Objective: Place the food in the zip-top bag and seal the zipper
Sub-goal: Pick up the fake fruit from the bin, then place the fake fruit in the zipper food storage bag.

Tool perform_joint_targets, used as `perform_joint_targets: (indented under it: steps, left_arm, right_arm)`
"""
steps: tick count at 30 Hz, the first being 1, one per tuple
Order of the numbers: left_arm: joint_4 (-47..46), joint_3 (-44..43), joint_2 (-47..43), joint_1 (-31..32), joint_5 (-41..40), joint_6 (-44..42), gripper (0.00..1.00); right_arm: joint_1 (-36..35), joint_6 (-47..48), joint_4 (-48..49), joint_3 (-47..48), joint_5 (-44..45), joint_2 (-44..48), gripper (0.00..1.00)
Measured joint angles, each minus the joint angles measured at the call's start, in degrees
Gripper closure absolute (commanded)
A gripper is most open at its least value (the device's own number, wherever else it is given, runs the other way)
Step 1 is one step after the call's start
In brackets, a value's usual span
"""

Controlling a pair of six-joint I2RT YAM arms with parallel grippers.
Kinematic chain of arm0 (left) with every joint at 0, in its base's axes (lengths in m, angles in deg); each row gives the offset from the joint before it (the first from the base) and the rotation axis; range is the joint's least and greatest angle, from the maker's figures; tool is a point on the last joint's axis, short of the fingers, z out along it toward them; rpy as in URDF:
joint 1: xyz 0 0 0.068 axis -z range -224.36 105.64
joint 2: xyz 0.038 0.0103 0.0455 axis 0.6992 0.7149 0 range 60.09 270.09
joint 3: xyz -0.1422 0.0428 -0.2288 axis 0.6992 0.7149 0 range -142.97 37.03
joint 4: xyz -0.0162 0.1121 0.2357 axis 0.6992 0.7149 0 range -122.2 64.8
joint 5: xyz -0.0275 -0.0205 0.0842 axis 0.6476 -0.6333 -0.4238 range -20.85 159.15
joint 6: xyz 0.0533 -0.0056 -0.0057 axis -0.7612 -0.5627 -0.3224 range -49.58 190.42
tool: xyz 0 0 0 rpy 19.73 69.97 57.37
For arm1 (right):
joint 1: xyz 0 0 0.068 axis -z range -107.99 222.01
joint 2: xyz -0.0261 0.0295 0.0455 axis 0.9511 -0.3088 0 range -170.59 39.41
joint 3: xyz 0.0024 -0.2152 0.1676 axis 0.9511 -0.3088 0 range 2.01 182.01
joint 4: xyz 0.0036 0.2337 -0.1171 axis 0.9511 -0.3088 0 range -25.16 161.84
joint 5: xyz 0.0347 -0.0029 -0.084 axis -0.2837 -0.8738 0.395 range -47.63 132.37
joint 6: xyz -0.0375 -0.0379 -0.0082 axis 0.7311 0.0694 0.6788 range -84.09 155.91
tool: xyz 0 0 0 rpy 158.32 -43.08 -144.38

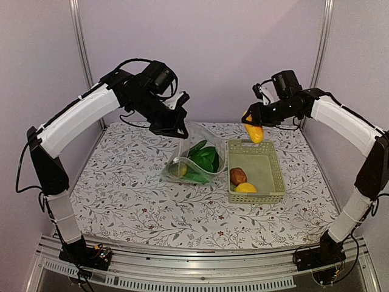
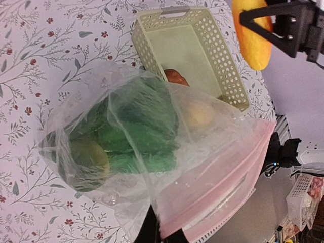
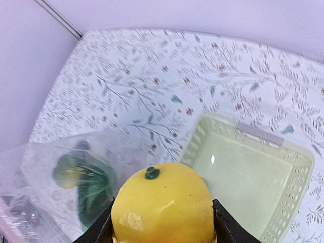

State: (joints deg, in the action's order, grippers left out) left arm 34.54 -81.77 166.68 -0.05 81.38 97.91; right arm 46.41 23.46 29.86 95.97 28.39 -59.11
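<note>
Right gripper [image 1: 251,123] grasps the orange-yellow oval [image 1: 255,134], long axis near upright, stem end up (over the far-left corner of the basket [image 1: 278,172]); left gripper [image 1: 178,130] is clenched on the zip-top bag [image 1: 193,139].

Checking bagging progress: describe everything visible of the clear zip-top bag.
The zip-top bag is thin, clear, crinkly plastic with a pinkish zip strip along its mouth. The left end effector is shut on its top edge, holding that up while its bottom rests on the floral table, left of the pale green basket. Inside lie green toy vegetables and a yellowish round piece.
</note>
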Motion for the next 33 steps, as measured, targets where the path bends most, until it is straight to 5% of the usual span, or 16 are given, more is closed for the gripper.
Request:
perform_joint_targets:
  steps: [7, 17, 23, 30, 33]
  left_arm:
    - [-0.81, -0.13, 1.33, -0.55, 1.44, 0.81, 1.0]
    - [-2.97, -0.13, 1.44, -2.34, 4.22, 2.95, 1.0]
    - [-3.98, -0.13, 1.44, -3.63, 5.51, 3.56, 1.0]
    - [-4.37, -0.13, 1.44, -4.81, 6.45, 3.89, 1.0]
    - [-4.52, -0.13, 1.44, -4.92, 6.64, 3.87, 1.0]
  right_arm:
    - [-8.44, -5.05, 15.63, -1.51, -4.81, 13.94, 0.8]
    - [-21.2, -8.11, 31.45, -8.48, -6.8, 12.11, 0.68]
    - [-23.54, -7.34, 32.61, -8.48, -5.7, 6.67, 0.14]
    - [-23.78, -5.88, 26.36, -3.82, -4.9, 4.52, 0.15]
    - [-23.8, -3.78, 22.21, -0.02, -4.28, 5.07, 0.26]
